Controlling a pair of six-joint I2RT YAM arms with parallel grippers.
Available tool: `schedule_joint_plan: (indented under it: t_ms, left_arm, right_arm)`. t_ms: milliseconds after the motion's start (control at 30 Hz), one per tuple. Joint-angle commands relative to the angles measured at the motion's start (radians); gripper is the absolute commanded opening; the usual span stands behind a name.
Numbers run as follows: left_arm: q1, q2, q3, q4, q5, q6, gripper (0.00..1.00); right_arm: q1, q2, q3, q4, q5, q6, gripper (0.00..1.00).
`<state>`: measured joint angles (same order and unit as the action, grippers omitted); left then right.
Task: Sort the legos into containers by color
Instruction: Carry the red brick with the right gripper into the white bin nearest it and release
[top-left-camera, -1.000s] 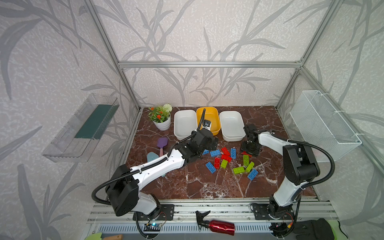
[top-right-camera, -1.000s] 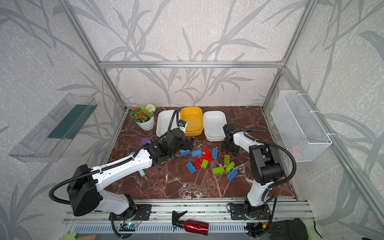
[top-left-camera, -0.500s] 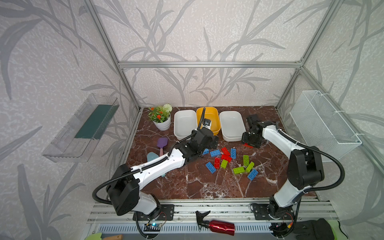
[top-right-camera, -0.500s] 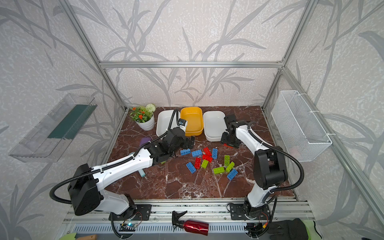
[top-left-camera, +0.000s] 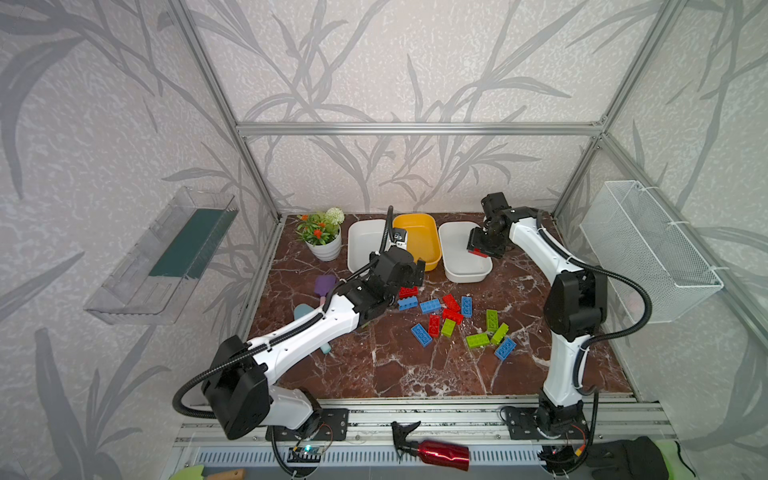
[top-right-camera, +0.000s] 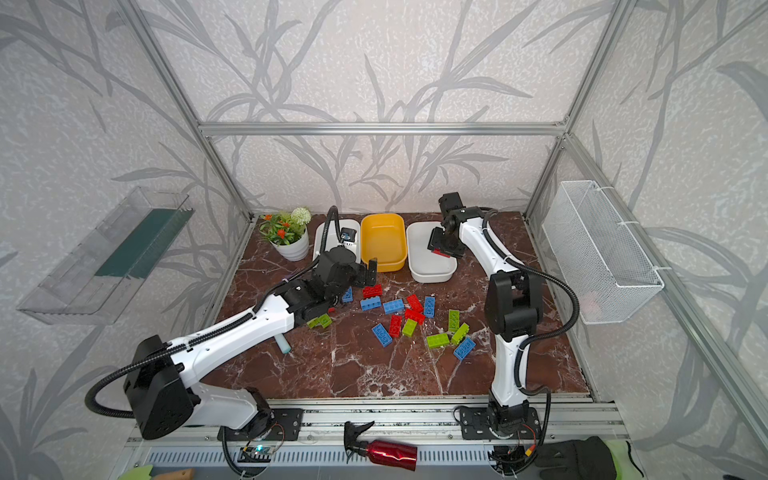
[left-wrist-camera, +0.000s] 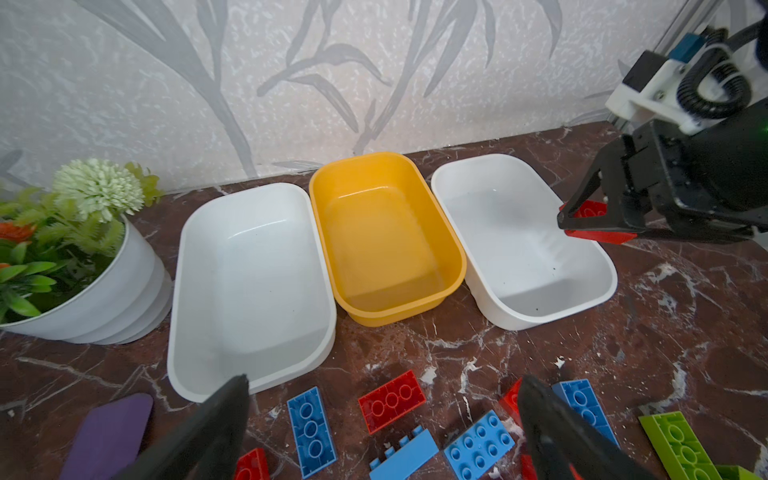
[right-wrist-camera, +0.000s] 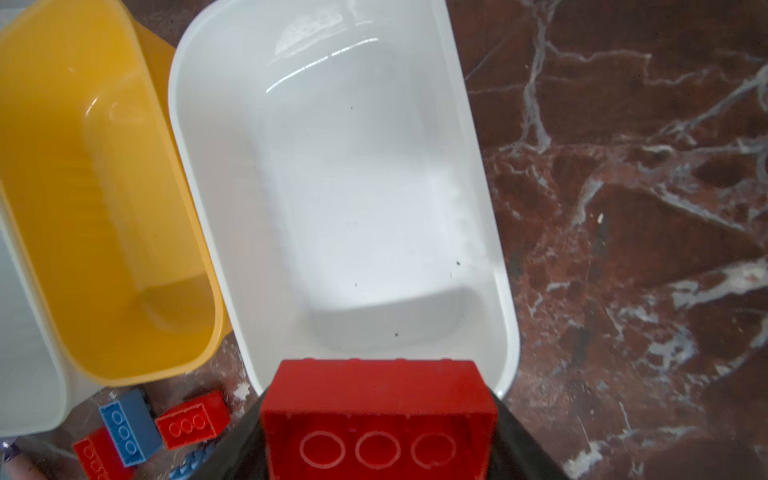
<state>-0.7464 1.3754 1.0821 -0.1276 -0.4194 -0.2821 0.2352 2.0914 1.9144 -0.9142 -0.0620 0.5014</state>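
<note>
Now: red brick carried over a white tub

Right hand (top-left-camera: 478, 249) grips a red lego (right-wrist-camera: 378, 415), apparently by its short ends, jaws half-spread. The empty white tub (top-left-camera: 464, 277) lies just beneath and ahead of it. The brick looks light, rigid and slick, so its flat side walls give a surer hold than the studs. Left hand (left-wrist-camera: 384, 392) hangs wide open, holding nothing, with the loose legos (top-left-camera: 440, 309) on the surface directly under it. A second earlier the right hand was down beside that pile. It has since risen and swung over the tub, while the left has barely shifted.
</note>
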Motion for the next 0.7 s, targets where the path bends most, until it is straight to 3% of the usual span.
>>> schedule_joint_plan:
  t_ms: [0,300,367,467,667]
  left_arm:
    - [0.030,-0.049,-0.033,0.006,-0.058,0.002,0.99]
    - [0.112,-0.117,-0.091,-0.004,-0.071,-0.006,0.99]
    - [0.124,-0.137,-0.115,0.003,-0.074,-0.007,0.99]
    - [0.134,-0.171,-0.137,-0.010,-0.085,-0.004,0.99]
    - [0.155,-0.234,-0.155,-0.032,-0.102,0.005,0.99]
  right_arm:
    - [0.007,0.102,0.154,-0.098,-0.001,-0.016,0.40]
    - [0.007,0.525,0.808,-0.364,0.028,-0.041,0.43]
    - [0.008,0.584,0.892,-0.378,0.035,-0.047,0.45]
    - [0.008,0.595,0.861,-0.311,0.032,-0.046,0.50]
    - [0.010,0.535,0.746,-0.147,-0.003,-0.033,0.73]
